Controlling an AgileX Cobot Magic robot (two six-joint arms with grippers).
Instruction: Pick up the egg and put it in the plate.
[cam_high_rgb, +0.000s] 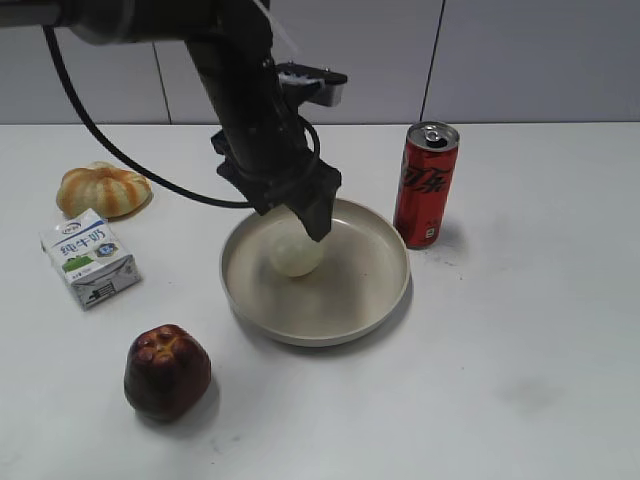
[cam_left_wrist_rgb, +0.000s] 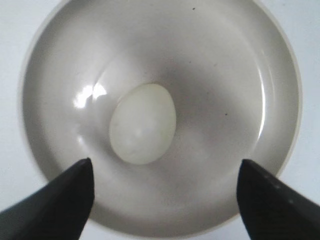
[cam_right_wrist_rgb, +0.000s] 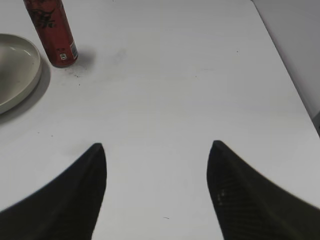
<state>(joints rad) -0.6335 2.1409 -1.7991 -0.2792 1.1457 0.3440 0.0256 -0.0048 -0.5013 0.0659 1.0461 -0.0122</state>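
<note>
The egg (cam_high_rgb: 295, 253) is pale whitish-cream and lies inside the beige plate (cam_high_rgb: 375, 290), left of its middle. In the left wrist view the egg (cam_left_wrist_rgb: 143, 124) rests on the plate's floor (cam_left_wrist_rgb: 225, 75), free of the jaws. My left gripper (cam_high_rgb: 305, 225) hangs just above the egg; in its own view its fingers (cam_left_wrist_rgb: 165, 167) are spread wide and empty. My right gripper (cam_right_wrist_rgb: 156, 152) is open and empty over bare table, out of the exterior view.
A red cola can (cam_high_rgb: 425, 184) stands right of the plate and shows in the right wrist view (cam_right_wrist_rgb: 51, 31). A milk carton (cam_high_rgb: 89, 258), a ribbed bread bun (cam_high_rgb: 102, 189) and a dark red apple (cam_high_rgb: 166, 371) lie to the left.
</note>
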